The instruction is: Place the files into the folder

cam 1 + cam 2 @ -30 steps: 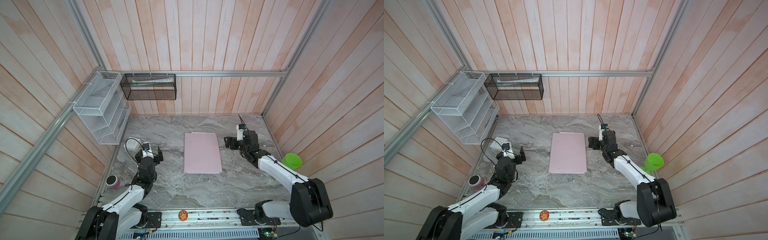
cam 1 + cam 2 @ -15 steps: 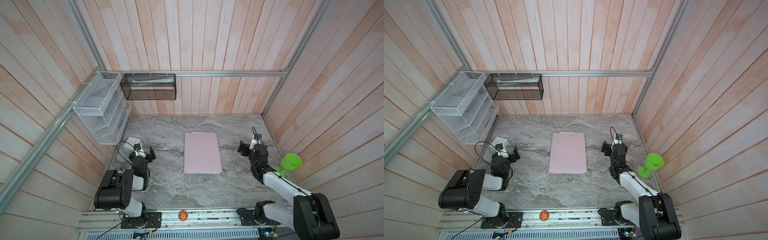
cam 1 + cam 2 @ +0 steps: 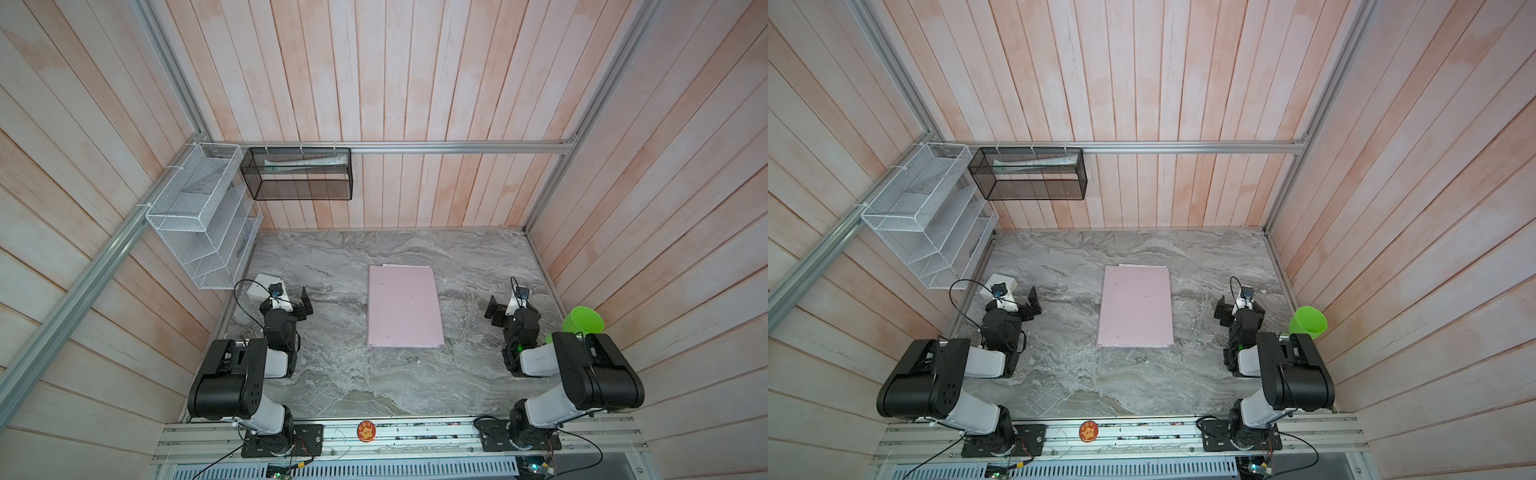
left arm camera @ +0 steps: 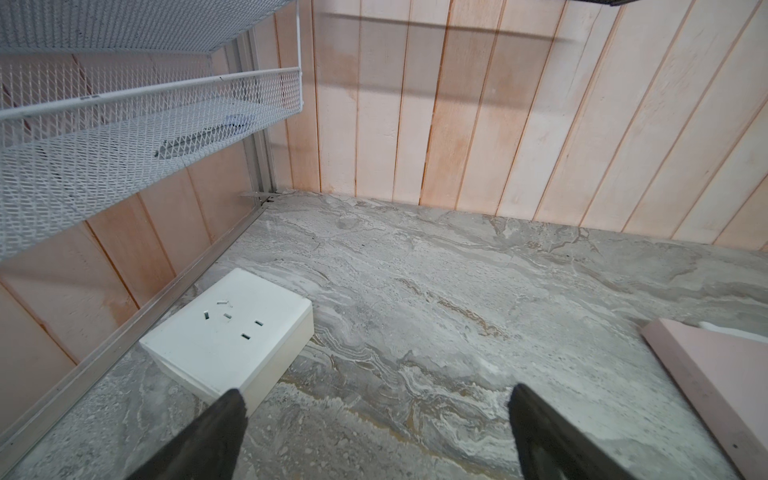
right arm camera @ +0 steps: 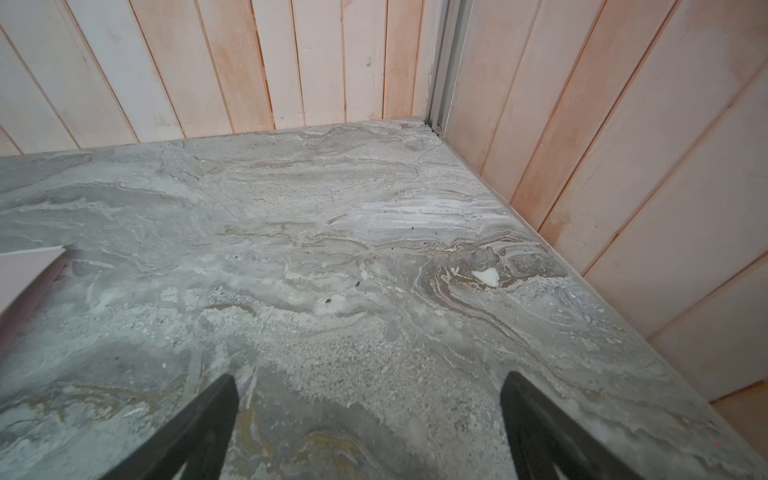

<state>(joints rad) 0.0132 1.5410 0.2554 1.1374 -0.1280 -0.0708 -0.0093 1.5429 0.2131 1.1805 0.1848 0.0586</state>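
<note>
The pale pink folder [image 3: 403, 307] [image 3: 1136, 307] lies shut and flat in the middle of the marble table. A thin white edge of the files [image 3: 405, 265] [image 3: 1142, 264] peeks out along its far side; the rest of them is hidden under the cover. My left gripper [image 3: 291, 301] [image 4: 376, 399] hangs open over bare marble, well left of the folder, whose corner [image 4: 706, 374] shows in the left wrist view. My right gripper [image 3: 513, 309] [image 5: 368, 386] is open too, right of the folder, with only a pink corner [image 5: 20, 274] in its wrist view. Neither holds anything.
A white socket block [image 3: 266, 284] [image 4: 232, 328] sits by the left wall, just beyond the left gripper. A white wire mesh rack [image 3: 199, 216] hangs on the left wall and a black mesh basket [image 3: 299, 174] on the back wall. A green cup [image 3: 582, 320] stands by the right wall.
The right arm has folded back toward the front rail, away from the folder and toward the right wall. Both grippers stayed open; the folder has not moved.
</note>
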